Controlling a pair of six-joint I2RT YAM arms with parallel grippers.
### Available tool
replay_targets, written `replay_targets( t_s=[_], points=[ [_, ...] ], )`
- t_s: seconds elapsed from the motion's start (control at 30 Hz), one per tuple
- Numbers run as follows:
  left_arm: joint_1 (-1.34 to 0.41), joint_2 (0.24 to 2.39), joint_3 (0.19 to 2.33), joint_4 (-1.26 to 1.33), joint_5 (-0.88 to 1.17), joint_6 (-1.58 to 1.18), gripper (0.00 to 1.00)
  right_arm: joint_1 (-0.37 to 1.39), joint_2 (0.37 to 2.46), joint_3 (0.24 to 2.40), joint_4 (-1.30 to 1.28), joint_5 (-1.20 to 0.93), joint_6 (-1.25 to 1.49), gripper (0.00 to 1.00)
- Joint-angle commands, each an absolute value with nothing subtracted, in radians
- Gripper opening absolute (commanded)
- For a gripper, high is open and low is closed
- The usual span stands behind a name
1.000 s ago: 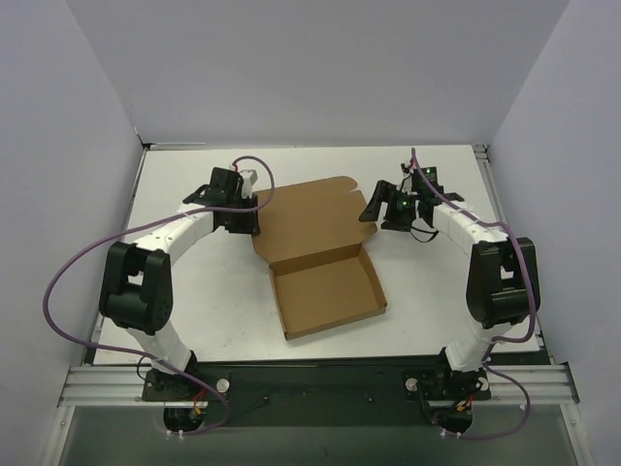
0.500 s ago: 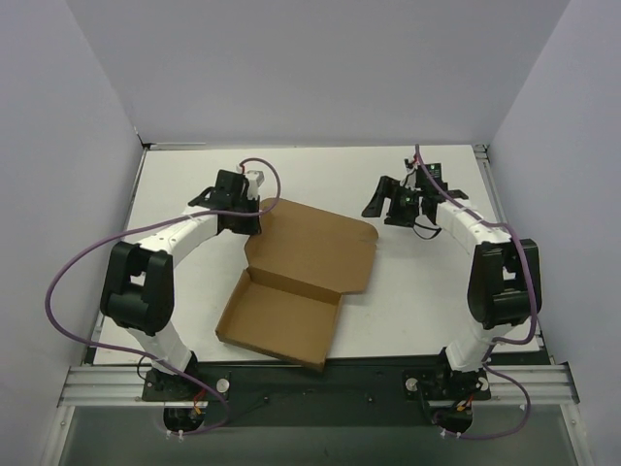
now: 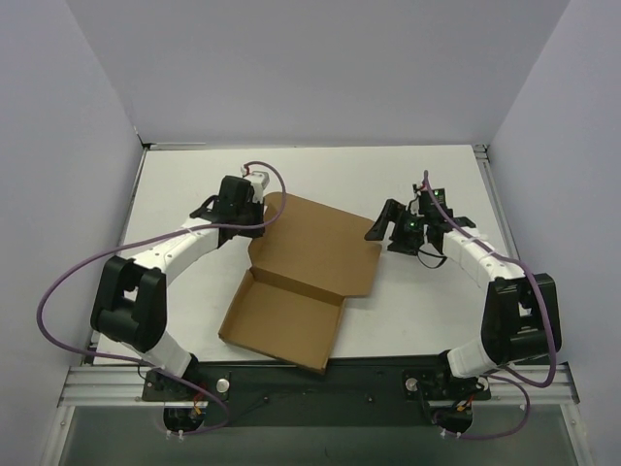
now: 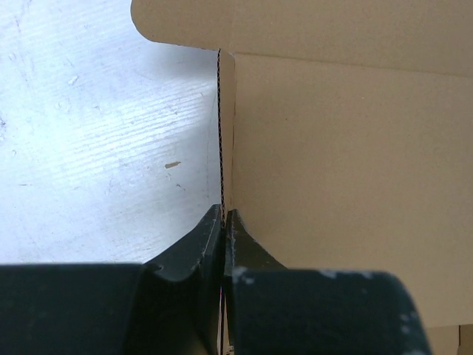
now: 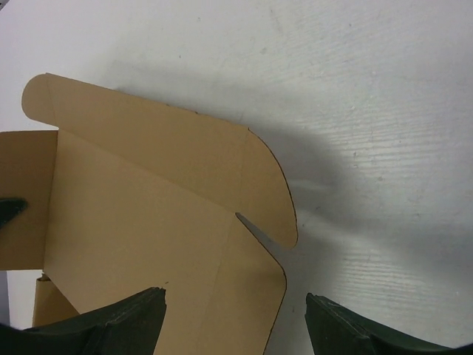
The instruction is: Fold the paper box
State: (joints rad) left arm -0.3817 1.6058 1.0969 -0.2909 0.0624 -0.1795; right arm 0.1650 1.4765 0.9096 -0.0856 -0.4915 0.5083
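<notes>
Two fingers (image 4: 194, 251) of the left gripper (image 3: 256, 214) are clamped flat on a thin cardboard edge of the box (image 3: 303, 254). In the left wrist view that corrugated edge runs straight out from between the closed tips. Bare white table (image 4: 89, 148) lies to the gripper's left and a broad brown panel to its right. From this grip at the far left corner, the lid panel spreads away to the right, lying flat between the two grippers. The open tray with its raised walls sits nearer the arm bases than either gripper, angled down toward the left arm's side. Its near corner reaches about the table's front edge. The right gripper (image 3: 381, 221) is spread wide and holds nothing. It sits just beside the lid's right edge. In the right wrist view, a rounded flap and the lid's rounded corner lie ahead of and between its parted fingers (image 5: 118, 322). Whether they touch the cardboard cannot be told.
</notes>
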Motion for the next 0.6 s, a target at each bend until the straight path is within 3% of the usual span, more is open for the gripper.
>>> replay_targets(
  t_s=[0.0, 0.33, 0.53, 0.57],
  points=[
    [-0.4, 1.545, 1.086, -0.21, 0.029, -0.189, 0.0, 0.195, 1.46, 0.871, -0.037, -0.522, 0.566, 0.76],
    [-0.451, 1.514, 1.069, -0.202, -0.02, -0.187, 0.0, 0.278, 1.448, 0.87, -0.098, -0.425, 0.568, 0.68],
    [-0.472, 1.48, 1.049, -0.173, -0.031, -0.218, 0.0, 0.311, 1.439, 0.879, -0.098, -0.385, 0.565, 0.42],
    [-0.474, 1.477, 1.048, -0.17, -0.022, -0.224, 0.0, 0.322, 1.439, 0.888, -0.106, -0.374, 0.56, 0.33]
  ],
)
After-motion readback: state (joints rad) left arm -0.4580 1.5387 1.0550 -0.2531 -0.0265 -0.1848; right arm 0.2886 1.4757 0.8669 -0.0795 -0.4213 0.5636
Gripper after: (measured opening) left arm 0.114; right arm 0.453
